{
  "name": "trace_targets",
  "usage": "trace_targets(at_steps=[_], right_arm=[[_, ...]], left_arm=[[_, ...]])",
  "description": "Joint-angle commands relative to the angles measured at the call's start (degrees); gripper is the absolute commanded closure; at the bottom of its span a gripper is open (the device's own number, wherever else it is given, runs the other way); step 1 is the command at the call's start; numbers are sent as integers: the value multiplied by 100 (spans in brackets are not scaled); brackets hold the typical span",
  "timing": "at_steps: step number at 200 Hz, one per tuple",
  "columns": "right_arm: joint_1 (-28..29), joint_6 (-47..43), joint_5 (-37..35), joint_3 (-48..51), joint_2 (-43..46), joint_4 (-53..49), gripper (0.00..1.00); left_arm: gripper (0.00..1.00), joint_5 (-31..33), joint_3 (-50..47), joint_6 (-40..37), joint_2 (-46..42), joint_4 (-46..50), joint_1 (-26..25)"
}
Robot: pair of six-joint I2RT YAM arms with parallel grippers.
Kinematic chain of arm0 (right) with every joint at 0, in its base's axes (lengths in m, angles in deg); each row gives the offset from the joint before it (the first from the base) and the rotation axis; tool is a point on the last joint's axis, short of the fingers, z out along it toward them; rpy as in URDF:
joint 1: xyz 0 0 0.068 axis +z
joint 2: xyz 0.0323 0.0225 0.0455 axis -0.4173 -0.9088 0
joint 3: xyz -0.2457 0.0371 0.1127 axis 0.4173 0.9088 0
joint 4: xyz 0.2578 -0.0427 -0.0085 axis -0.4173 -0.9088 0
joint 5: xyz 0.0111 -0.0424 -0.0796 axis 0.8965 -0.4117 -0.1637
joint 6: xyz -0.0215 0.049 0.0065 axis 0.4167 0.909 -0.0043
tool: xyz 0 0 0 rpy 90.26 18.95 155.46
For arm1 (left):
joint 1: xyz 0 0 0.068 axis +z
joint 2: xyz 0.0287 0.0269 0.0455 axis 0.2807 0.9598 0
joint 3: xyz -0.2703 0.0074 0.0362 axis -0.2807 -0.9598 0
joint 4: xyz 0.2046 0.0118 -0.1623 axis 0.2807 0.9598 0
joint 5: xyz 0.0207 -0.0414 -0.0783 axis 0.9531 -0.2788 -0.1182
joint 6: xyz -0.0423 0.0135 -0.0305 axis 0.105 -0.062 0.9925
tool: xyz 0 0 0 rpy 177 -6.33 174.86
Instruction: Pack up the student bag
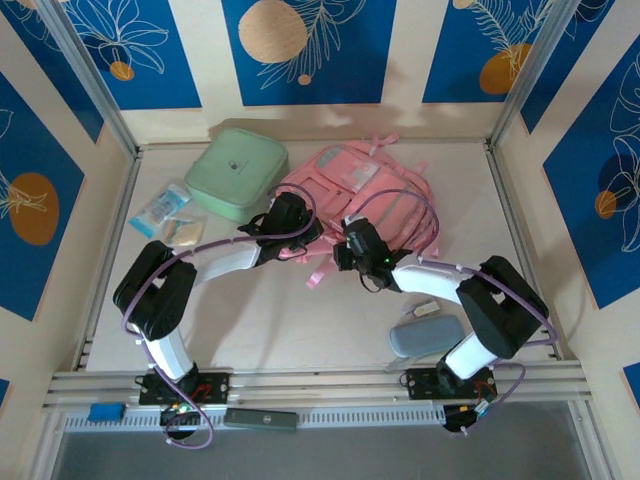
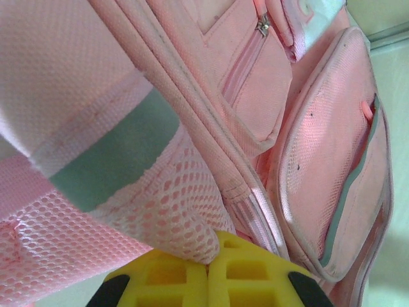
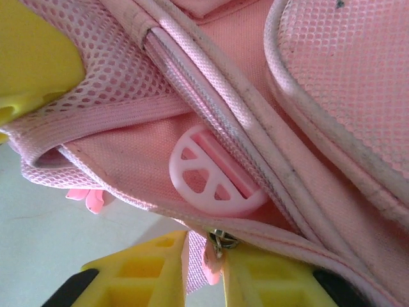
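Observation:
The pink student bag (image 1: 370, 185) lies flat at the back middle of the table. Its near edge is lifted between both arms. My left gripper (image 1: 300, 225) is shut on a fold of the bag's pink mesh (image 2: 185, 211), pinched between the yellow fingertips (image 2: 209, 256). My right gripper (image 1: 345, 245) sits just right of it at the bag's lower rim. Its yellow fingers stand close together (image 3: 204, 246) with the metal slider (image 3: 222, 240), the pink zip pull (image 3: 213, 261) and a thin pink strap caught between them. A round pink buckle (image 3: 211, 169) lies just above.
A mint green square zip case (image 1: 238, 172) sits left of the bag, with two small packets (image 1: 165, 210) at its near left. A grey pouch (image 1: 425, 333) and a small white item (image 1: 425, 310) lie beside the right arm's base. Metal frame posts border the table.

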Motion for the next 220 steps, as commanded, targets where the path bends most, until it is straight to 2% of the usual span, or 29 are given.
trace_targets(at_steps=[1,31,49,72,97,140,183,220], right_arm=[[-112,32,-346,-342,-112,208,84],[-104,318,-439,-512,3,-572,95],[-141,656,-238,-541,146,-1161,99],[-92,846,-211,-495,388,-1832,100],[-192,1027,-113,-387,635,-2503,100],[-405,1134,-541,-246,1196,-3661,100],[-763,803,28,-192,1216,-3154,100],[-765,562,46,-452,727,-2879,91]], left_arm=[[100,-433,268,-130,-447,-227,-268],[100,-282,305,-277,-429,-106,-237],[100,-322,336,-287,-369,-74,-109],[100,-176,350,-366,-292,-22,73],[100,-398,348,-316,-115,-153,323],[100,-320,552,-568,-20,127,498],[100,-535,539,-454,80,-67,532],[100,-540,489,-432,51,-100,521]])
